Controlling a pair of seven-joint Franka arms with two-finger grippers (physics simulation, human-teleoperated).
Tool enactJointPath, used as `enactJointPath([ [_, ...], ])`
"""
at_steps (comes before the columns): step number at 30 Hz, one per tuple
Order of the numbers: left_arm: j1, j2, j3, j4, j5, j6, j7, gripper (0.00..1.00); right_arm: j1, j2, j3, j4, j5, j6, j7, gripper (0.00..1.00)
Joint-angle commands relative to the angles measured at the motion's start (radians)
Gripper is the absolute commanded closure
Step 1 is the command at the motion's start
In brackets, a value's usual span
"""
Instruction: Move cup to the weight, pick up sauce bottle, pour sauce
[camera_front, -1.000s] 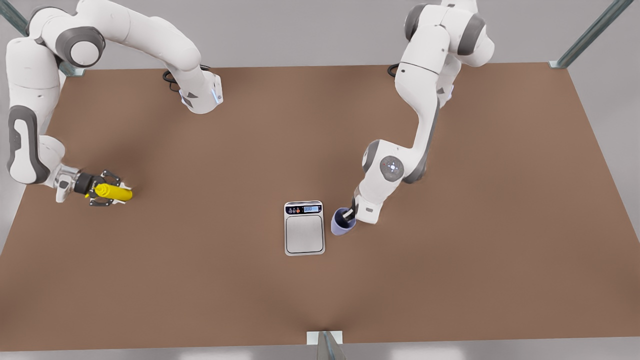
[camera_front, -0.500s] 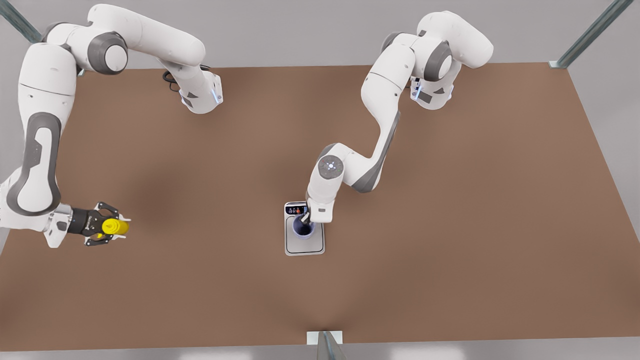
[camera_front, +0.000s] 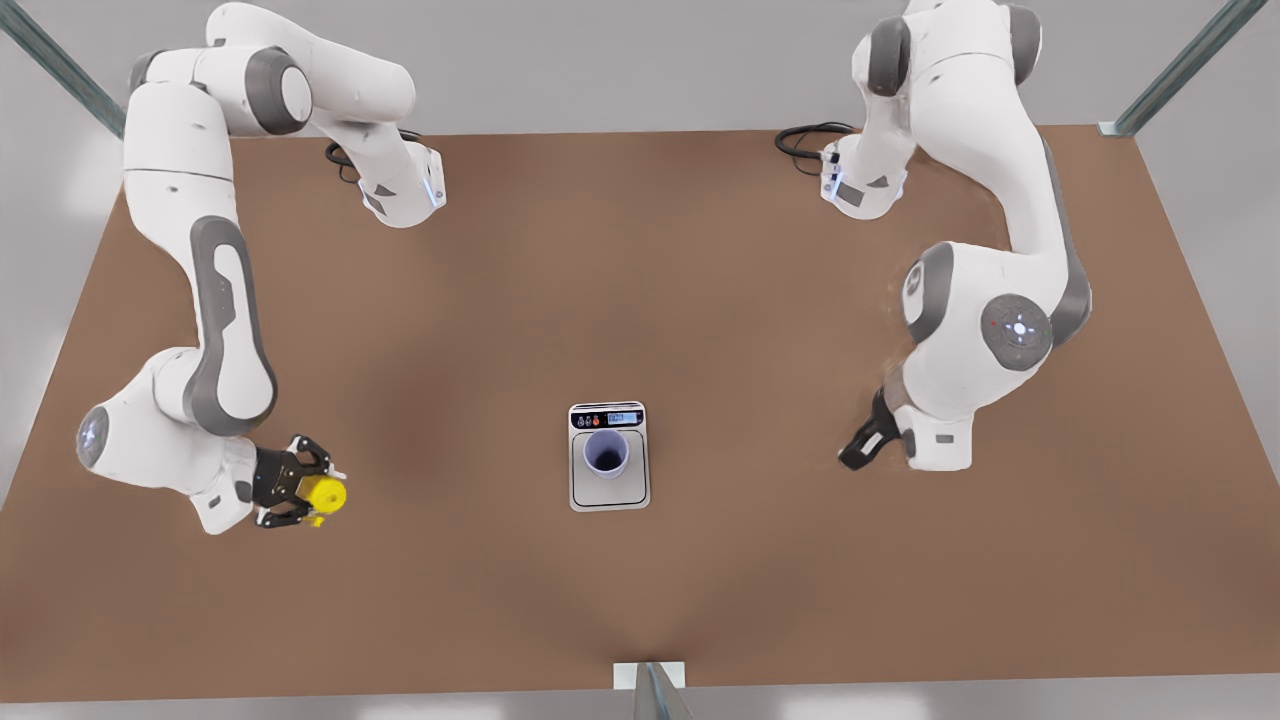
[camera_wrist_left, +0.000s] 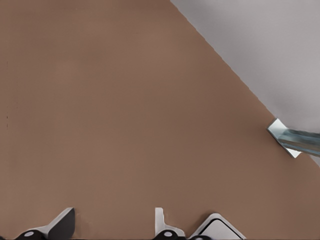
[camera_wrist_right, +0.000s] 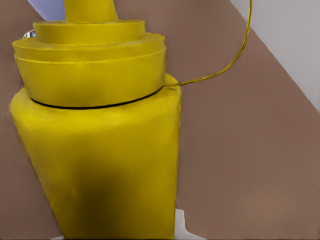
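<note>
The lavender cup (camera_front: 607, 452) stands upright on the plate of the weight (camera_front: 610, 495), a silver scale at the table's middle. No gripper touches it. My left gripper (camera_front: 858, 447) hovers at the front view's right, well away from the cup, open with nothing between its fingertips (camera_wrist_left: 60, 225); a corner of the weight (camera_wrist_left: 217, 229) shows beside them. At the front view's left my right gripper (camera_front: 300, 490) is shut on the yellow sauce bottle (camera_front: 326, 493). The sauce bottle (camera_wrist_right: 95, 150) is close up in the right wrist view, nozzle pointing away, with a bit of the cup (camera_wrist_right: 47, 7) beyond it.
Both arm bases (camera_front: 400, 195) stand at the table's far edge with black cables (camera_front: 805, 140) beside them. Metal frame posts (camera_front: 1180, 70) rise at the far corners and a bracket (camera_front: 650, 680) sits on the near edge. Bare brown table lies between bottle and scale.
The left gripper set the cup on the scale, let go and drew back to the front view's right. The right gripper carried the bottle nearer and rightward, turning it.
</note>
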Motion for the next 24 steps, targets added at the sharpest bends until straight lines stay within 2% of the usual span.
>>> enactJointPath([
  [1, -0.002, -0.011, 0.027, -0.026, -0.019, 0.003, 0.063, 0.00, 0.011, -0.010, 0.000, -0.013, -0.013, 0.015, 0.024, 0.51],
  [2, 0.123, -0.102, 0.011, -0.112, -0.013, -0.006, 0.234, 0.00, 0.062, -0.047, 0.000, -0.060, -0.071, 0.076, 0.105, 0.51],
  [4, 0.424, -0.201, -0.346, -0.115, 0.172, -0.052, 0.301, 0.00, 0.166, -0.086, 0.000, -0.111, -0.204, 0.151, 0.261, 0.51],
  [5, 0.553, -0.249, -0.529, -0.118, 0.200, -0.042, 0.307, 0.00, 0.218, -0.103, 0.000, -0.125, -0.290, 0.156, 0.378, 0.51],
  [6, 0.555, -0.283, -0.542, -0.120, 0.215, -0.039, 0.359, 0.00, 0.274, -0.104, -0.002, -0.126, -0.336, 0.168, 0.459, 0.51],
  [7, 0.553, -0.339, -0.542, -0.187, 0.215, -0.043, 0.487, 0.00, 0.329, -0.104, -0.002, -0.126, -0.396, 0.171, 0.547, 0.51],
  [10, 0.524, -0.315, -0.550, -0.187, 0.266, -0.095, 0.505, 0.00, 0.467, -0.096, -0.004, -0.143, -0.559, 0.170, 0.731, 0.51],
  [13, 0.524, -0.323, -0.547, -0.181, 0.266, -0.099, 0.504, 0.00, 0.581, -0.058, -0.005, -0.136, -0.723, 0.144, 0.739, 0.51],
  [24, 0.524, -0.316, -0.545, -0.180, 0.266, -0.095, 0.505, 0.00, 0.708, 0.071, -0.002, 0.050, -1.298, -0.125, 0.737, 0.51],
])
